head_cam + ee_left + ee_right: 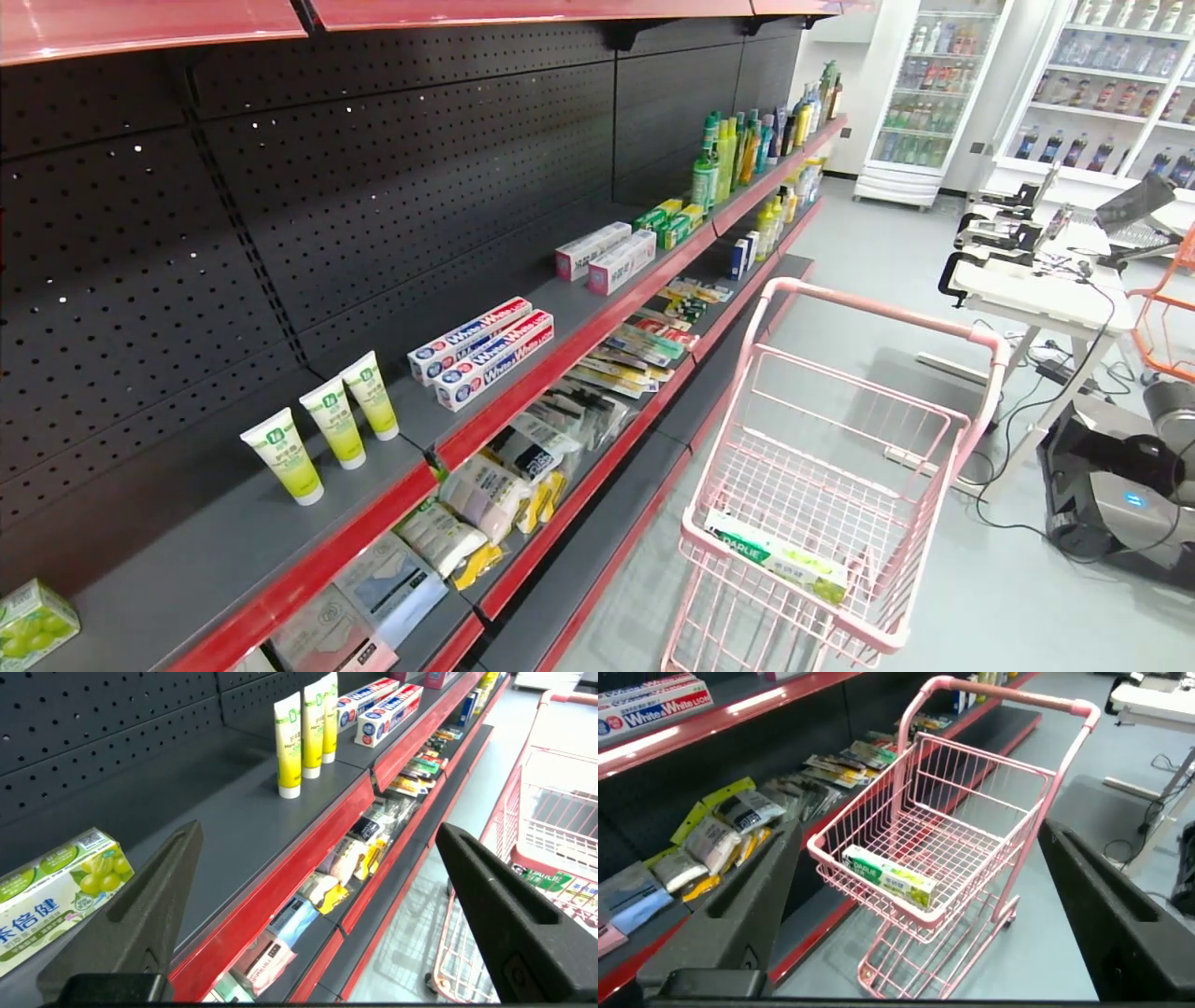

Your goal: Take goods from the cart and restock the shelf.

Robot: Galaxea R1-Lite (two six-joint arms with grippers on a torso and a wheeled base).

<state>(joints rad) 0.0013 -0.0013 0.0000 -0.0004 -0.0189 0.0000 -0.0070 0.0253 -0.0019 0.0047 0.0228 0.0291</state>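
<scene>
At 8 o'clock in the head view a green carton [33,623] sits on the grey shelf [215,551], with three green tubes [322,425] upright nearer 9 o'clock. The pink cart [878,313] stands at 5 o'clock, a green-and-white box [775,557] lying at its near end. The left claw [318,829] and right claw [917,831] both gape wide, gripping nothing.

Pink wire cart [887,313] stands upright on the right, handle at the far end. One white-green toothpaste box [775,557] lies flat against the basket's near wall. Shelf [215,551] on the left has grey decks with red edges.
</scene>
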